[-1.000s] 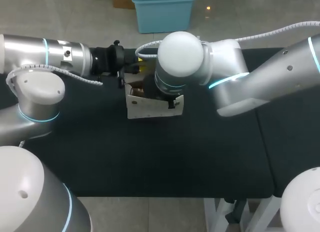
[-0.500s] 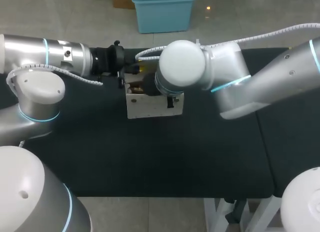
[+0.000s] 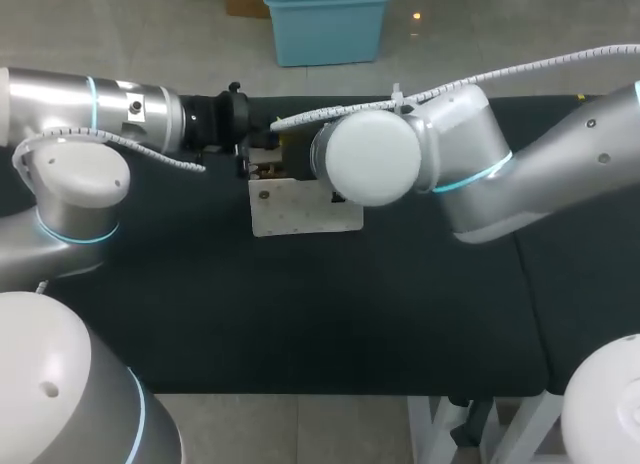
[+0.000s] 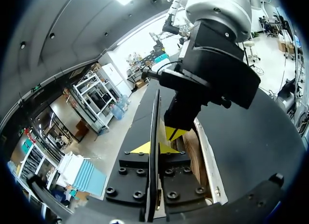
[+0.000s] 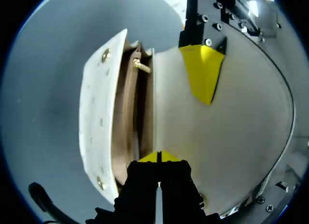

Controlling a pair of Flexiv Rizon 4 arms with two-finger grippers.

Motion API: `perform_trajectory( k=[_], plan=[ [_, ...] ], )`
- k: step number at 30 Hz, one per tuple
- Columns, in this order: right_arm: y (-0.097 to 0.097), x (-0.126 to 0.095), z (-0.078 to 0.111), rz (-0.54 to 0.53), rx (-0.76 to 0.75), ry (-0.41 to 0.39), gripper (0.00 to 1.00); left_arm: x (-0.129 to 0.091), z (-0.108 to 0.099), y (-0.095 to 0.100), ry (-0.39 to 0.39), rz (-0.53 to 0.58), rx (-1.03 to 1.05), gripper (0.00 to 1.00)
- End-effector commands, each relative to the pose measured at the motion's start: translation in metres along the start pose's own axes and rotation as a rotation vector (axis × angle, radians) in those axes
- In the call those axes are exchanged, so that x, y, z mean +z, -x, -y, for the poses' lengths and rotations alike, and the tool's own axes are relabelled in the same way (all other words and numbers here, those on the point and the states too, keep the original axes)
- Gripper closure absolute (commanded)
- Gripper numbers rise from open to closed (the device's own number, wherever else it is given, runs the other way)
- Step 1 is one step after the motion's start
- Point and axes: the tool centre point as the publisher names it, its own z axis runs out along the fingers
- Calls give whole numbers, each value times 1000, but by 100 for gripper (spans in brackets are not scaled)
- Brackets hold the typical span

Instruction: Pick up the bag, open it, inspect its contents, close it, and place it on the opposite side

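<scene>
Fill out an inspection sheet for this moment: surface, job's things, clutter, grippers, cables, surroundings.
Surface: dark table.
Job's things: white bag, mouth open, brown inside showing.
Clutter: nothing seen.
Grippers: left gripper shut on a bag wall seen edge-on between its fingers; right gripper apparently shut on the bag at its mouth.
Cables: left hose and right hose run along their arms, off the bag.
Surroundings: blue bins and a cardboard box on the floor beyond the table.

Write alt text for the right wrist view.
A white bag is open, showing its brown inside, with the right tool pinching the edge of one wall. Ahead of it, the left tool grips the bag's wide white panel, one yellow finger lying flat against it.
</scene>
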Motion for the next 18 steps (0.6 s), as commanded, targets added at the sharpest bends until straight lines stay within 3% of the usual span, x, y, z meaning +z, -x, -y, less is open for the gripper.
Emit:
perform_trajectory(
  k=[1,8,18],
  plan=[
    [6,-23,3,59,-2,5,100,0,0,0,-2,5,1,100],
    [22,-53,2,151,-28,12,100,-3,6,4,-15,6,-29,100],
    [25,-94,9,242,-55,1,100,-11,19,11,-77,-65,-159,100]
  ],
)
